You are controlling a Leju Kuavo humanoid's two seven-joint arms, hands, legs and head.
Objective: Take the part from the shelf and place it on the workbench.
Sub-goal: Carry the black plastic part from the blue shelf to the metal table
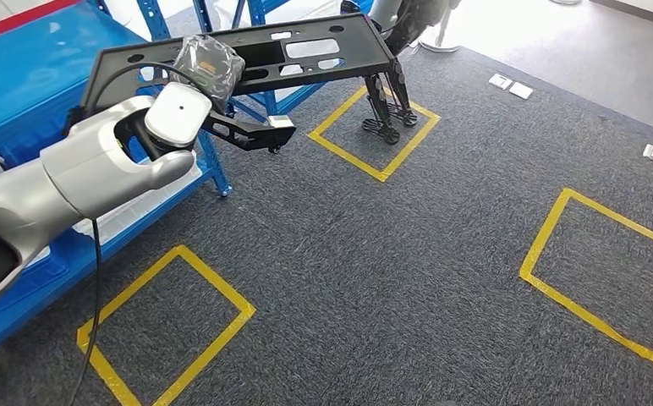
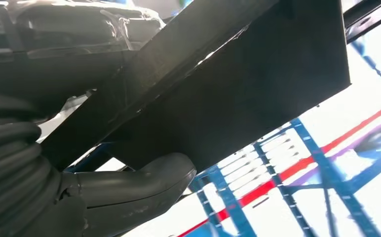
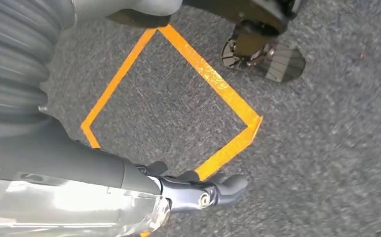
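Kuavo's left hand (image 1: 207, 66), wrapped in clear plastic, grips one end of the long black part (image 1: 306, 46) and holds it in the air, level with the blue shelf (image 1: 27, 76) and reaching out over the grey carpet (image 1: 374, 279). In the left wrist view the thick grey thumb (image 2: 144, 183) curls against one face of the dark part (image 2: 238, 84), while the plastic-covered fingers (image 2: 80, 29) close over its other face, so the flat plate is clamped between them. The far end of the part extends well away from those fingers, toward a dark pair of jointed legs (image 1: 388, 106) standing on a yellow taped square (image 1: 374, 127). A narrow black bracket (image 1: 251, 133) with a pale tip juts out just beyond the fingers, below the plate.

The right hand (image 3: 144, 163) hangs above the carpet. Its dark fingers (image 3: 203, 191) are stretched out and set well apart from the thumb (image 3: 134, 10), with nothing between them but the floor and an orange-yellow taped square (image 3: 213, 84). A dark round foot (image 3: 262, 54) stands beyond the thumb, just outside that square's tape.

Two more yellow squares (image 1: 167, 330) are marked on the carpet.
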